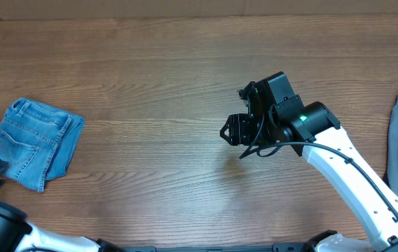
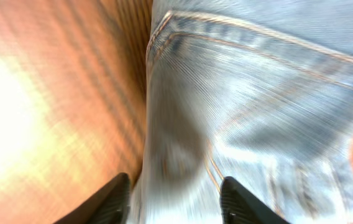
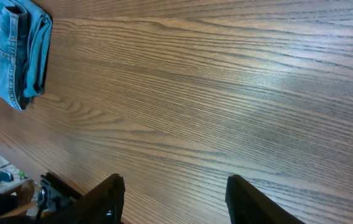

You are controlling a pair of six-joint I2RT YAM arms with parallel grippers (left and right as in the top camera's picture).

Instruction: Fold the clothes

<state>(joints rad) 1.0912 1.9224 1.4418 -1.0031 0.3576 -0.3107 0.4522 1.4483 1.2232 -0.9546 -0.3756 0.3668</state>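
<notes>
Jeans (image 1: 36,143) — folded, left side, long axis roughly near-to-far; left gripper (image 2: 173,193) just beside, jaws apart over them; right gripper (image 3: 173,190) — well apart rightward, jaws apart, empty.

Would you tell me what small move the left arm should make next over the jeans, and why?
Probably lower the left gripper a little and close it on the jeans. They lie as a compact folded bundle at the left of the table, and the jaws stand apart over the denim, so they seem ready to take hold of the fold.
</notes>
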